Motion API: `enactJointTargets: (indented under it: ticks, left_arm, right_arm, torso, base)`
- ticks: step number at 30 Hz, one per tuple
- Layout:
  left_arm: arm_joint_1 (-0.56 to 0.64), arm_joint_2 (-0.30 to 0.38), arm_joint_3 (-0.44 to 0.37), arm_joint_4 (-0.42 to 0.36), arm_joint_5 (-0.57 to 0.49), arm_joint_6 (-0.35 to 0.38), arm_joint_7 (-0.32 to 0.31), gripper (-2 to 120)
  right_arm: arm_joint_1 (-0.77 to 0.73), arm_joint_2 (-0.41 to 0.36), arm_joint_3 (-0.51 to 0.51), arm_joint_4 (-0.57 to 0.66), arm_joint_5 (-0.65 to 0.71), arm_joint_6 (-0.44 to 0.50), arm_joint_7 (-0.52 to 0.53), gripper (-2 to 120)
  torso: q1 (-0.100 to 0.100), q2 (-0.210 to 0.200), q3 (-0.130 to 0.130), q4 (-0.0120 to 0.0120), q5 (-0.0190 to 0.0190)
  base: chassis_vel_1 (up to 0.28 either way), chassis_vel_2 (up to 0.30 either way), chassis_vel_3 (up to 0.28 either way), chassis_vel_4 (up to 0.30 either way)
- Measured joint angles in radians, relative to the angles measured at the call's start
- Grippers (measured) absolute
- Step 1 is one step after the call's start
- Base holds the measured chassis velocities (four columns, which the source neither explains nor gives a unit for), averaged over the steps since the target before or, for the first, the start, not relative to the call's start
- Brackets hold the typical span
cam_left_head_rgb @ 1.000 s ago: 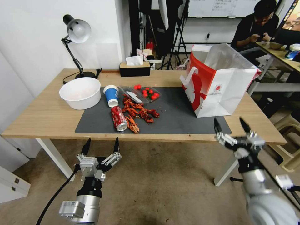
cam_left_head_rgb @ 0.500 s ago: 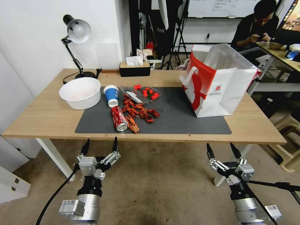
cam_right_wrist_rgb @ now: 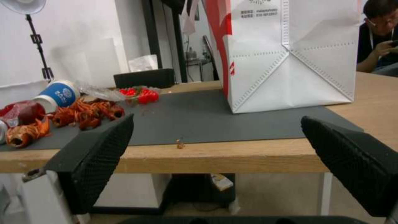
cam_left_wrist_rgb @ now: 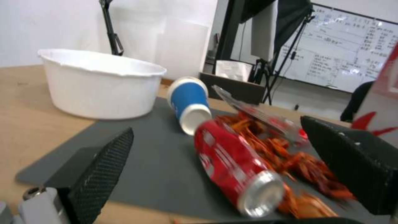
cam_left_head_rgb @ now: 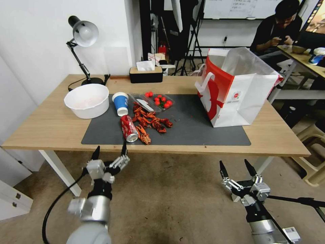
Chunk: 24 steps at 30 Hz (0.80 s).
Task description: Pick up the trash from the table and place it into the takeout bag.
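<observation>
Just short of the worktop's near edge, the left tool [cam_left_head_rgb: 109, 151] hangs with its fingers spread wide and empty, aimed at the red soda can [cam_left_head_rgb: 129, 128]; the right tool [cam_left_head_rgb: 236, 168], equally wide and empty, waits slightly above the worktop's level, just in front of it, well apart from the takeout bag [cam_left_head_rgb: 237, 91]. The can lies on its side on the dark mat [cam_left_head_rgb: 199, 130], long axis running front to back, silver end toward the robot, touching the crayfish shells [cam_left_head_rgb: 150, 122]. It may roll if one finger nudges it first, and a closing grip could drag shells along or push the blue paper cup [cam_left_head_rgb: 120, 103] just behind.
</observation>
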Motion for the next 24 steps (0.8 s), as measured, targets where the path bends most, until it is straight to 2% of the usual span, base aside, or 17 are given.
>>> enactJointTargets:
  ticks: [2, 4, 6, 7, 11, 12, 15, 22, 24]
  left_arm:
    - [-0.073, 0.051, 0.009, 0.039, -0.045, 0.015, -0.031, 100]
    - [-0.096, 0.067, 0.013, 0.049, -0.058, 0.027, -0.039, 100]
    - [-0.148, 0.108, 0.026, 0.065, -0.079, 0.071, -0.047, 100]
    - [-0.148, 0.108, 0.026, 0.065, -0.079, 0.071, -0.047, 100]
    - [-0.222, 0.154, 0.06, 0.08, -0.124, 0.148, -0.078, 100]
    - [-0.222, 0.154, 0.06, 0.08, -0.124, 0.148, -0.078, 100]
    - [-0.277, 0.186, 0.107, 0.084, -0.189, 0.211, -0.118, 100]
    - [-0.354, 0.21, 0.17, 0.099, -0.284, 0.251, -0.158, 100]
    - [-0.413, 0.212, 0.194, 0.11, -0.376, 0.292, -0.206, 100]
  right_arm:
    - [0.0, 0.008, -0.001, 0.0, -0.02, -0.009, 0.008, 100]
    - [0.001, 0.013, -0.001, 0.0, -0.028, -0.012, 0.013, 100]
    - [0.003, 0.024, 0.0, 0.002, -0.045, -0.019, 0.024, 100]
    - [0.003, 0.024, 0.0, 0.002, -0.045, -0.019, 0.024, 100]
    - [-0.001, 0.038, 0.003, 0.005, -0.073, -0.024, 0.036, 100]
    - [-0.001, 0.038, 0.003, 0.005, -0.073, -0.024, 0.036, 100]
    - [-0.002, 0.047, 0.007, 0.006, -0.088, -0.03, 0.044, 100]
    - [0.002, 0.055, 0.007, 0.007, -0.108, -0.039, 0.056, 100]
    - [0.01, 0.059, 0.007, 0.007, -0.116, -0.042, 0.059, 100]
  torso:
    - [0.0, 0.0, 0.0, 0.0, -0.0003]
    - [0.0, 0.0, 0.0, 0.0, -0.0001]
    - [0.0, 0.0, 0.0, 0.0, -0.0001]
    - [0.0, 0.0, 0.0, 0.0, -0.0001]
    - [0.0, 0.0, 0.0, 0.0001, -0.0001]
    - [0.0, 0.0, 0.0, 0.0001, -0.0001]
    - [0.0, 0.0, 0.0, 0.0, 0.0]
    - [0.0, 0.0, 0.0, 0.0001, -0.0001]
    - [0.0, 0.0, 0.0, -0.0001, -0.0001]
  base:
    - [0.0, 0.0, 0.0, 0.0]
    - [0.0, 0.0, 0.0, 0.0]
    - [0.0, 0.0, 0.0, 0.0]
    - [0.0, 0.0, 0.0, 0.0]
    - [0.0, 0.0, 0.0, 0.0]
    - [0.0, 0.0, 0.0, 0.0]
    - [0.0, 0.0, 0.0, 0.0]
    - [0.0, 0.0, 0.0, 0.0]
    - [0.0, 0.0, 0.0, 0.0]
